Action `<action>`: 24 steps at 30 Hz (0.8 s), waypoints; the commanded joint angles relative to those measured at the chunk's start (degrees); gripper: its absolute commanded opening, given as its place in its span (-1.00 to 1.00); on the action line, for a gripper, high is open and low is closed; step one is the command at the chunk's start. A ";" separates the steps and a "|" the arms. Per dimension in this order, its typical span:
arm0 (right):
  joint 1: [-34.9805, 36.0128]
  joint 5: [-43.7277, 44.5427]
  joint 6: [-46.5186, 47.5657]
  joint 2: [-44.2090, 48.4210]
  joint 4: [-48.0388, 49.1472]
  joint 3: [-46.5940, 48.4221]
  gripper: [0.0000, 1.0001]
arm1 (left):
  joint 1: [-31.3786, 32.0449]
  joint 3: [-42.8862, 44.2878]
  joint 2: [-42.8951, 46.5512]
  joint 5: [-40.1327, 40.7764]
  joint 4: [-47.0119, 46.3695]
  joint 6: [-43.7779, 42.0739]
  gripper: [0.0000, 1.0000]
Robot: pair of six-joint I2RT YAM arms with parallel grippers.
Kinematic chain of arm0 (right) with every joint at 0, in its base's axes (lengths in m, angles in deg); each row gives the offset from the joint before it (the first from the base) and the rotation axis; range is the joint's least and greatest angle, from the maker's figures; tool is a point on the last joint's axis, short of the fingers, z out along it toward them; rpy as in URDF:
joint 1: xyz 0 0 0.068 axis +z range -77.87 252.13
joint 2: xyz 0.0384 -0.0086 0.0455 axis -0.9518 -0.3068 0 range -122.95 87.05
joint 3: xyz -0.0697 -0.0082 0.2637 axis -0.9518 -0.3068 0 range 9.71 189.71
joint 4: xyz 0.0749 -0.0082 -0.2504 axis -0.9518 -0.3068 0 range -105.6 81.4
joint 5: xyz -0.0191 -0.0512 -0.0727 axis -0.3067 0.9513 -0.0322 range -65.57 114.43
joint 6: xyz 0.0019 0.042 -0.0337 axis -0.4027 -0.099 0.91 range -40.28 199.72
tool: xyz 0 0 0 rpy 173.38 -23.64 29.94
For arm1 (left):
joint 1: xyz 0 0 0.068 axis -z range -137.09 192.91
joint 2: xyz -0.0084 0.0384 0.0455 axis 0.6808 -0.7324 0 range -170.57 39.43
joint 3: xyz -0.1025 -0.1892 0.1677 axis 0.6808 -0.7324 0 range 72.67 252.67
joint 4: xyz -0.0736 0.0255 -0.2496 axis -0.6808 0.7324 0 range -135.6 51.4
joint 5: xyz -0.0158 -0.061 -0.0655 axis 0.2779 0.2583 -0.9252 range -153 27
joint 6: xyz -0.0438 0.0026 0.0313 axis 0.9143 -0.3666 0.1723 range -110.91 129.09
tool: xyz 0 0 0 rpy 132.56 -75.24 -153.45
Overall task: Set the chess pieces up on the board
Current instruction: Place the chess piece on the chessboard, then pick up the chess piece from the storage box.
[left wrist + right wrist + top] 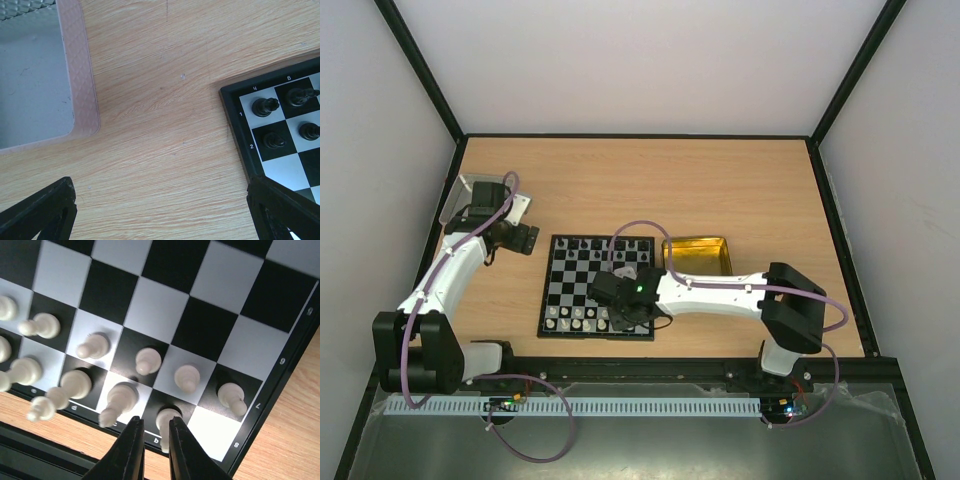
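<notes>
my fingers [131,452] are black, my arms [710,293] white with black joints and purple cables [640,228]. the board [598,287] is chequered black and silvery white inside a thin dark border. cream pieces [148,360] line its 6 o'clock edge, black pieces [264,106] its 12. a gold tray [697,254] sits at its 2 o'clock. the table [720,190] is pale wood grain. the bin [80,75] is grey, its rim pale pink.

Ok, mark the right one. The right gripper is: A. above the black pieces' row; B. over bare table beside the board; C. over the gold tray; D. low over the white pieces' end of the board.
D: the right wrist view has the right gripper just above the back row of white pieces at the edge of the board.
</notes>
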 commanded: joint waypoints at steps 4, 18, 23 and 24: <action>0.33 4.41 0.37 0.74 -5.76 4.00 -0.71 | 0.18 0.53 0.47 0.38 0.64 -0.11 0.87; -22.51 10.26 5.00 18.21 -9.36 -8.48 -0.59 | 0.24 1.21 0.08 0.03 0.75 0.06 0.87; -34.54 4.46 7.03 21.93 -4.28 -15.99 -0.53 | 0.19 1.58 0.20 0.11 0.99 0.05 0.87; -36.10 3.19 7.72 21.88 -3.75 -16.93 -0.53 | 0.21 1.66 0.19 0.12 1.05 0.07 0.87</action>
